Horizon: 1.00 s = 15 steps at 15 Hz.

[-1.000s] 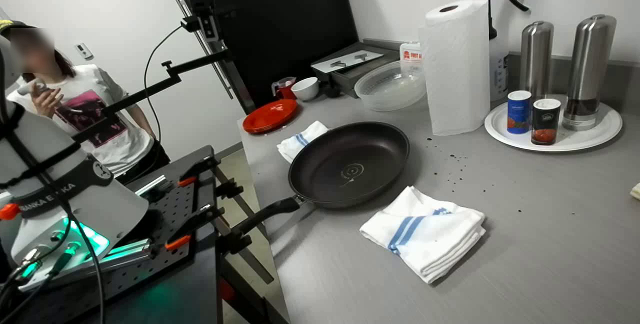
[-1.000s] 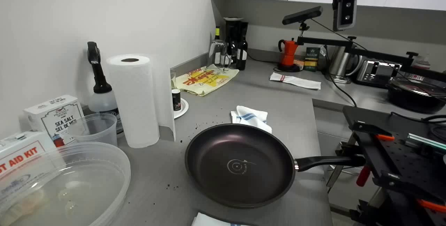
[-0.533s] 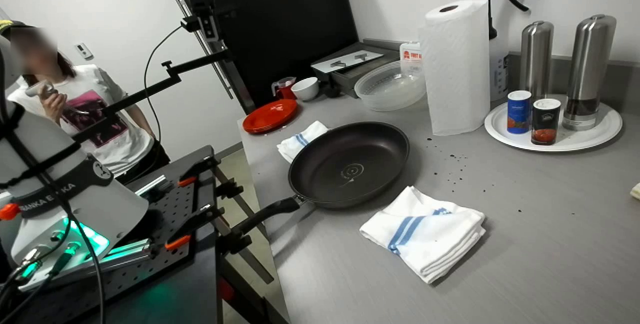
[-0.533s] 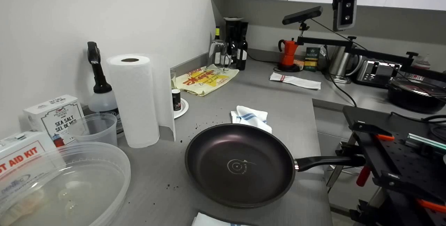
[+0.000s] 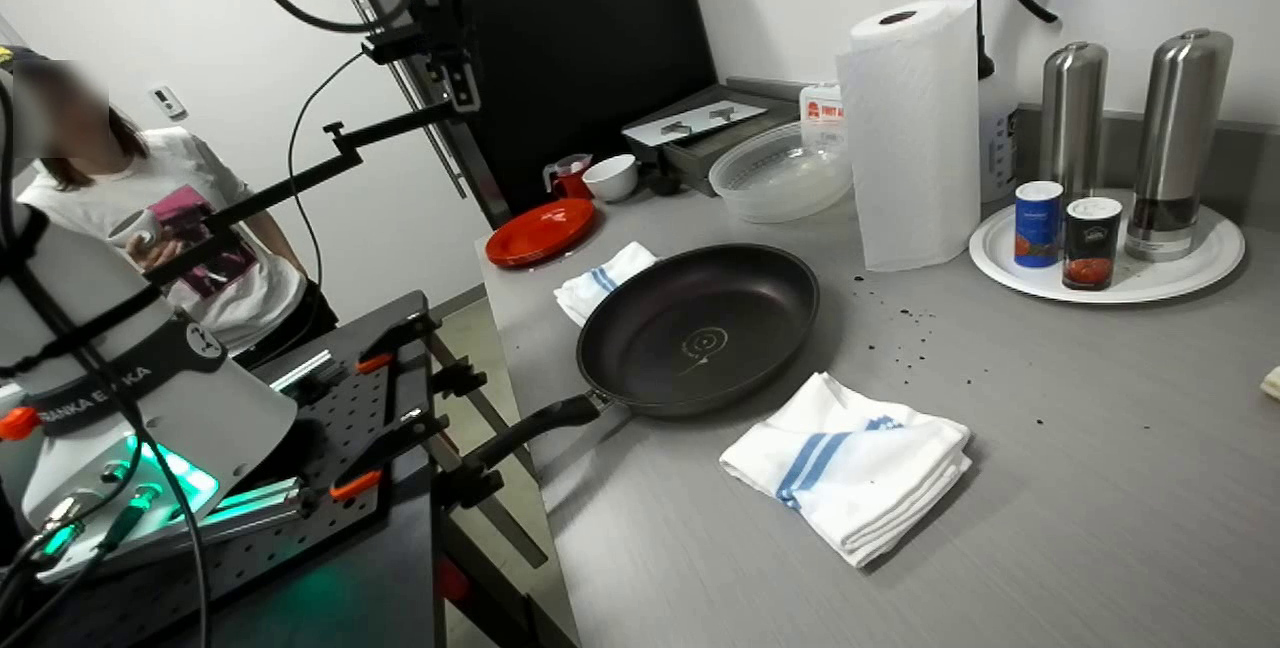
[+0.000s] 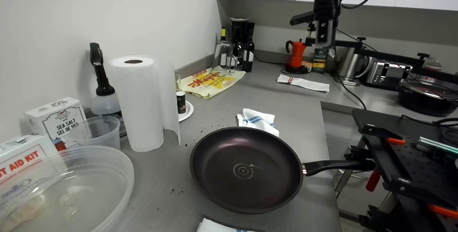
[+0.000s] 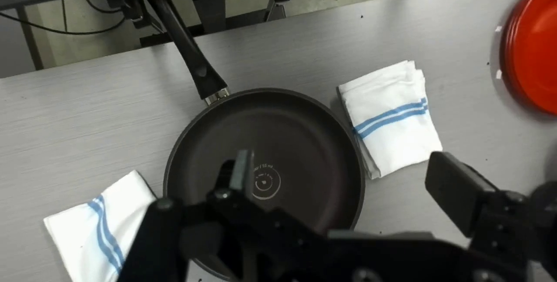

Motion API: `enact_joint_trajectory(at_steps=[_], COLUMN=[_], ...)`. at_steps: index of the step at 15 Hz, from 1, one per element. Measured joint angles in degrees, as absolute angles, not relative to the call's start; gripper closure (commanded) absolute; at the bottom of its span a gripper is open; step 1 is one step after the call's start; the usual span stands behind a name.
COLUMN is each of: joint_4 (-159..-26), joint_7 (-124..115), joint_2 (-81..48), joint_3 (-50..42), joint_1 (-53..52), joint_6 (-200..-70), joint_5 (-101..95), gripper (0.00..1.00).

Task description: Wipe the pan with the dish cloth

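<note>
Motion starts: in both exterior views the hand (image 7: 341, 166) hangs lower and nearer the pan (image 7: 287, 142) than a moment ago, though well above it. The hand's fingers (image 7: 452, 188) stand wide apart, holding nothing. The pan sits unmoved on the worktop (image 5: 1080, 528), one cloth (image 7: 394, 121) just beside it, another cloth (image 7: 98, 227) on its opposite side. This looks like early approach; wiping first needs a cloth grasped, and which is meant is unclear.
</note>
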State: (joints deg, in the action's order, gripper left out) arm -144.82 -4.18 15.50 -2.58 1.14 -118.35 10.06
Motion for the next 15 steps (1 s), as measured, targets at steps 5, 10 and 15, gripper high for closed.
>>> enact_joint_trajectory(at_steps=[5,10,15], joint_4=[-140.13,-132.29,-126.27], joint_7=[-5.48,-7.05,-9.41], joint_2=[2.39,-9.95,-20.0], joint_3=[-6.55,-9.08,-9.76], joint_1=[5.68,9.63,11.09], joint_6=[-129.65,-135.55,-140.47], joint_5=[13.76,16.93,16.23], gripper=[0.0,0.0,0.0])
